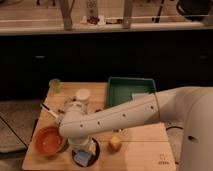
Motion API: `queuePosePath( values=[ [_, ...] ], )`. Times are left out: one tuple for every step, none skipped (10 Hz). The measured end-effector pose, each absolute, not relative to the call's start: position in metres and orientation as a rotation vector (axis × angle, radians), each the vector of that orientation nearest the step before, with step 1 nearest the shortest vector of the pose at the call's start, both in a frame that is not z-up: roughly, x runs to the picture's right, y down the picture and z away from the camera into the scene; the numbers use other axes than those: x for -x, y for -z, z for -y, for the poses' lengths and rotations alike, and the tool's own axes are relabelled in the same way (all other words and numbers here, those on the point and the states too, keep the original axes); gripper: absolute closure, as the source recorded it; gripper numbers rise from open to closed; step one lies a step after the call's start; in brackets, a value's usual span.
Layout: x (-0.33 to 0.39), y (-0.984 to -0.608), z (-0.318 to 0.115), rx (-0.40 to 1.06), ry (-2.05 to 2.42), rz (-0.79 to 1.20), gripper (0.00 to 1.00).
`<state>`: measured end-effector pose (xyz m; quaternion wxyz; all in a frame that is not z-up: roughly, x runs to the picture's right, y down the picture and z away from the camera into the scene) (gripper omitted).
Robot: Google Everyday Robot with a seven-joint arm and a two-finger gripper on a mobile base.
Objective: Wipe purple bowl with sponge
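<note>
The purple bowl (pixel 96 151) sits near the front edge of the wooden table, dark and mostly covered by my arm. My gripper holds the pale blue-grey sponge (pixel 82 159) over it. My gripper (pixel 83 150) points straight down towards the bowl, under the white wrist. The wrist hides the place where the gripper meets the sponge.
An orange bowl (pixel 48 140) stands just left of the purple bowl. A tan cube-like lump (pixel 115 144) lies to its right. A green tray (pixel 131 91), a white cup (pixel 82 95) and a small green cup (pixel 55 85) stand further back. A thin utensil (pixel 50 111) lies at the left.
</note>
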<state>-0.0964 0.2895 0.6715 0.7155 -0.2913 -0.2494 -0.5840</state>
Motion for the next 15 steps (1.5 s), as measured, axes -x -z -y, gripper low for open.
queuePosePath(
  values=[
    [0.083, -0.673, -0.287, 0.651, 1.275, 0.542, 1.0],
    [0.076, -0.676, -0.284, 0.648, 1.257, 0.538, 1.0],
    [0.071, -0.682, -0.273, 0.636, 1.236, 0.531, 1.0],
    [0.07, -0.686, -0.266, 0.627, 1.23, 0.527, 1.0],
    [0.071, -0.688, -0.26, 0.618, 1.227, 0.525, 1.0],
    [0.074, -0.69, -0.257, 0.611, 1.232, 0.526, 1.0],
    [0.08, -0.69, -0.254, 0.602, 1.244, 0.529, 1.0],
    [0.086, -0.69, -0.254, 0.596, 1.263, 0.532, 1.0],
    [0.096, -0.688, -0.254, 0.589, 1.279, 0.541, 1.0],
    [0.113, -0.684, -0.256, 0.575, 1.319, 0.553, 1.0],
    [0.122, -0.681, -0.26, 0.572, 1.343, 0.564, 1.0],
    [0.125, -0.677, -0.264, 0.569, 1.366, 0.573, 1.0],
    [0.126, -0.672, -0.273, 0.572, 1.392, 0.584, 1.0],
    [0.128, -0.665, -0.284, 0.575, 1.416, 0.6, 1.0],
    [0.128, -0.66, -0.293, 0.576, 1.431, 0.613, 1.0]
  ],
)
